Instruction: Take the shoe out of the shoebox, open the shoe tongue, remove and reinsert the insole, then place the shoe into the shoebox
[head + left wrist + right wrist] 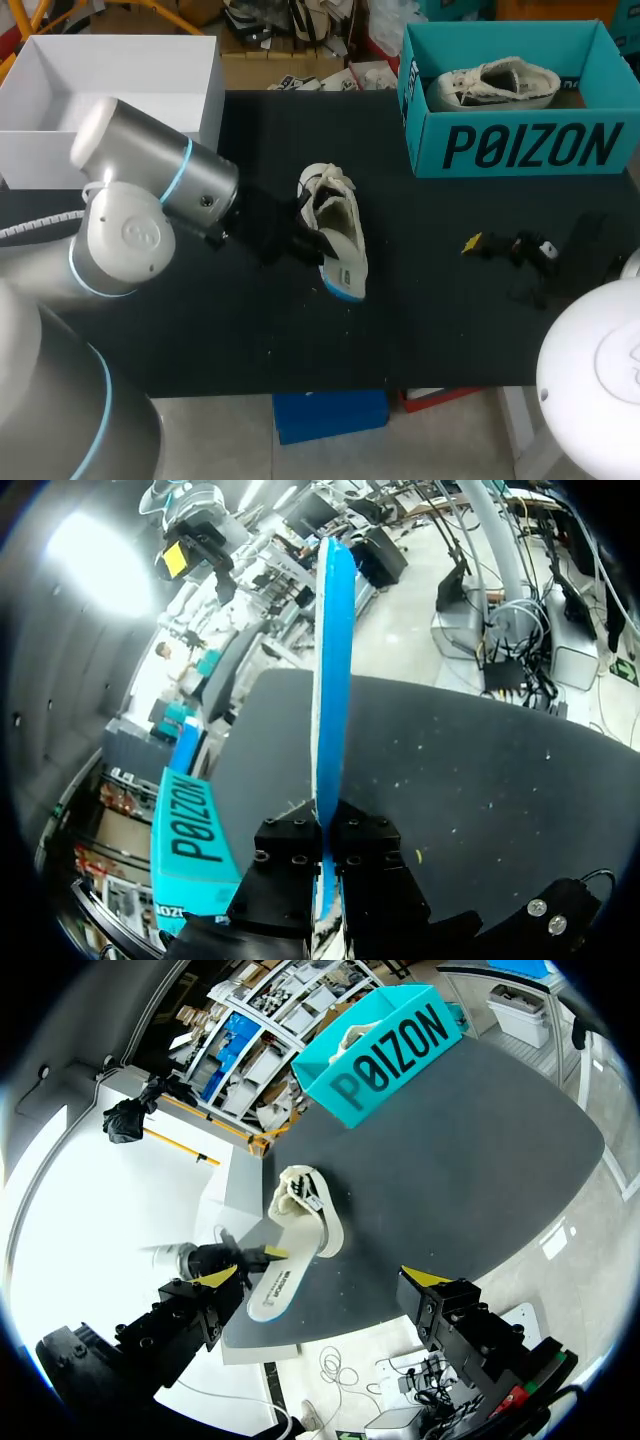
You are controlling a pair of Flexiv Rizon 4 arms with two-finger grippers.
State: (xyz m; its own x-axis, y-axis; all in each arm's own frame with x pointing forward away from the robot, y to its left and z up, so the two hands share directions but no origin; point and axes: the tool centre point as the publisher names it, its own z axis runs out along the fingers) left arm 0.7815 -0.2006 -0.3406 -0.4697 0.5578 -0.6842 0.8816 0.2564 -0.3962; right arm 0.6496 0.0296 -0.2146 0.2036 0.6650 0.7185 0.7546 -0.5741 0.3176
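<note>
Sideways, shoe (340, 235) lengthwise toward robot, blue end nearest; left jaws clamp the insole, right jaws wide.

Black table (450, 330) — matte, faintly speckled

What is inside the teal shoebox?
Inside the teal cardboard shoebox lies one white lace-up shoe. The box floor beneath the shoe is covered, so anything under it cannot be seen.

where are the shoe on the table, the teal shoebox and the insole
shoe (348, 235): head view, on its white side
teal shoebox (530, 146): head view, on its printed front wall
insole (334, 680): left wrist view, on its blue face
</note>
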